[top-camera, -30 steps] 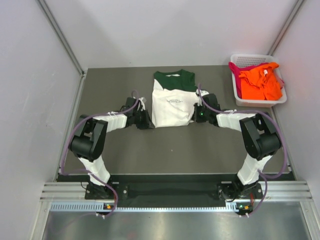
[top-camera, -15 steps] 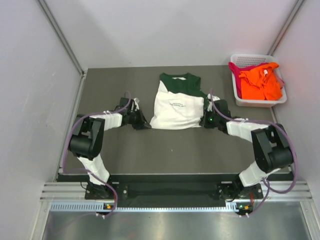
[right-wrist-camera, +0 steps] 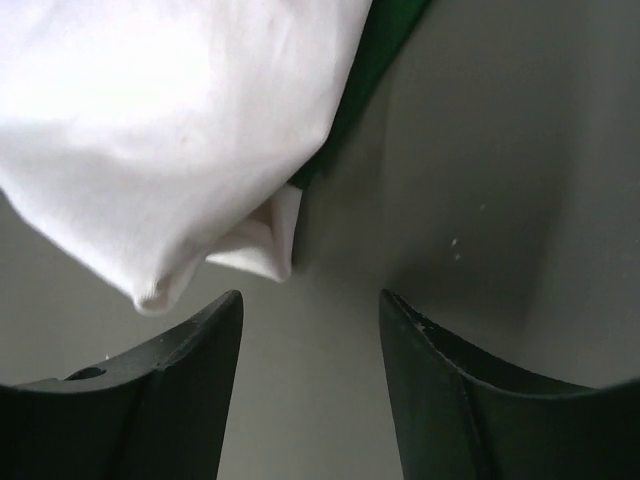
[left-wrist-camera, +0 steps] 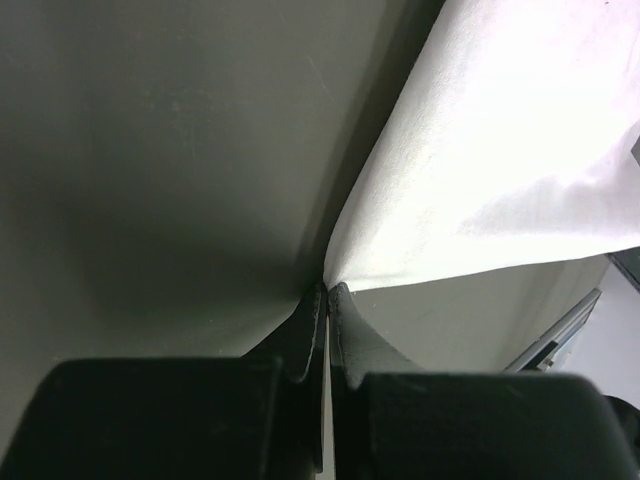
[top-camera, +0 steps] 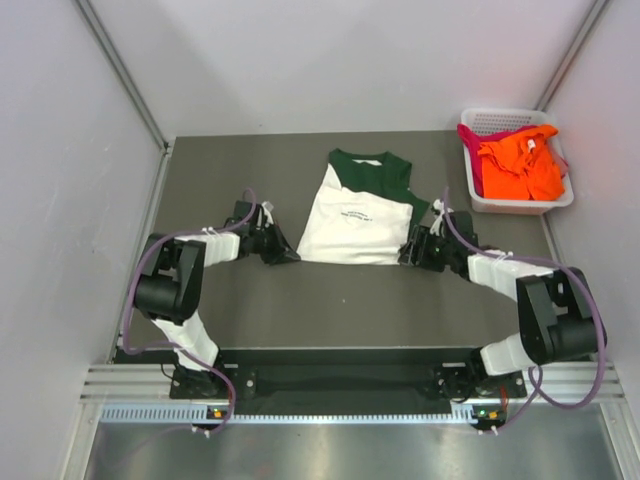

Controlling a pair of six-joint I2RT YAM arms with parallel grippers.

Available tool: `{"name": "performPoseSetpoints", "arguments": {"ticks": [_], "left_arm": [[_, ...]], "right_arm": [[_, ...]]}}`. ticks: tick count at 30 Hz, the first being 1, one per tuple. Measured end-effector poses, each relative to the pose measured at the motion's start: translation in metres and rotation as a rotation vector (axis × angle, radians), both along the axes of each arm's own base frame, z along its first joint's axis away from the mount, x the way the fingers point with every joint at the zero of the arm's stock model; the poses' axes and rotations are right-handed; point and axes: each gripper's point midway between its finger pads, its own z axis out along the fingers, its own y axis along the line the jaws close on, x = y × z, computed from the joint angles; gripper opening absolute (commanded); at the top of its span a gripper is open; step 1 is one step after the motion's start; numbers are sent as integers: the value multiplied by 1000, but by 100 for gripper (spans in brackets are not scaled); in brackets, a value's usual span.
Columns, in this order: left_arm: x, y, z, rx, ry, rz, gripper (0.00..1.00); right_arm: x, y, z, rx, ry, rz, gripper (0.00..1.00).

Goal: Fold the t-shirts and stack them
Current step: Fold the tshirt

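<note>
Left gripper [left-wrist-camera: 327,290]: my two fingers are pressed together with no gap at the tips. They pinch the near left corner of the white and green t-shirt [top-camera: 355,215]. The cloth tapers to a point exactly where the tips meet. From there it fans out ahead and to the right of the jaws. Bare table [top-camera: 350,300] lies ahead and to the left of them.

Right gripper [right-wrist-camera: 310,295]: my fingers stand well apart with nothing between them. The shirt's near right corner lies just ahead of the gap, toward the left finger, and I see no contact with either finger. It is a rounded fold of white cloth with a small flap tucked beneath it. A dark green edge [right-wrist-camera: 375,50] runs farther ahead, over the middle of the gap.

In the overhead view, the shirt lies flat between my two sets of jaws, folded to a narrow panel. Its white printed front faces up and its green collar end is on the far side.

Beyond the right jaws, well apart from them at the table's far right corner, stands a white basket [top-camera: 520,207]. It holds an orange t-shirt [top-camera: 520,165] lying over a magenta t-shirt [top-camera: 472,140].
</note>
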Motion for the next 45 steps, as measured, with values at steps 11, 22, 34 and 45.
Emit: {"name": "performPoseSetpoints", "arguments": {"ticks": [11, 22, 34, 45], "left_arm": [[-6, 0, 0, 30, -11, -8, 0], [-10, 5, 5, 59, -15, -10, 0], [-14, 7, 5, 69, -6, -14, 0], [-15, 10, 8, 84, -8, -5, 0]], "right_arm": [[-19, 17, 10, 105, -16, 72, 49], [15, 41, 19, 66, -100, 164, 56], [-26, 60, 12, 184, -69, 260, 29], [-69, 51, 0, 235, 56, 217, 0]]}}
